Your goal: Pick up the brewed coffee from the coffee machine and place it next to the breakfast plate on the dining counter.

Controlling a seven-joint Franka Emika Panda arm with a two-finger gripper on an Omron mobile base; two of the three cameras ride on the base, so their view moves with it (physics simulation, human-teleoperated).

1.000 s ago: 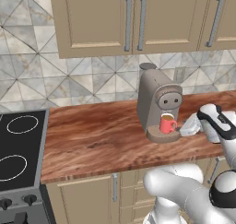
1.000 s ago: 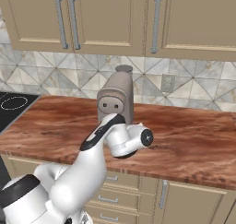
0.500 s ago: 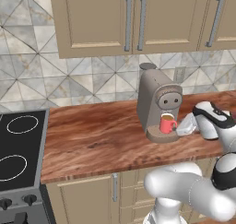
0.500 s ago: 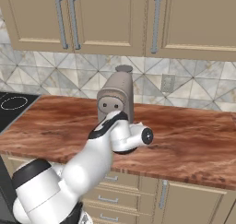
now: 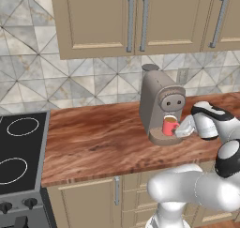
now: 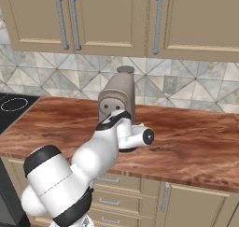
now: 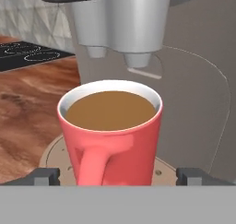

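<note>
Kitchen: beige cabinets (image 5: pixel 98 20), tiled backsplash (image 5: pixel 56 81), stove (image 5: pixel 18 152), wood worktop (image 5: pixel 98 138).

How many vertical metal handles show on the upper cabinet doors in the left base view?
3: a close pair above the grey-brown rounded coffee machine, and one further right. Others may lie outside the frame.

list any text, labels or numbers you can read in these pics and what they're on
None: no readable text in any view.
The coffee machine carries two dark buttons, no lettering.
The mug is plain red.
The stove shows only ring outlines; its knobs bear no legible marks.
</note>
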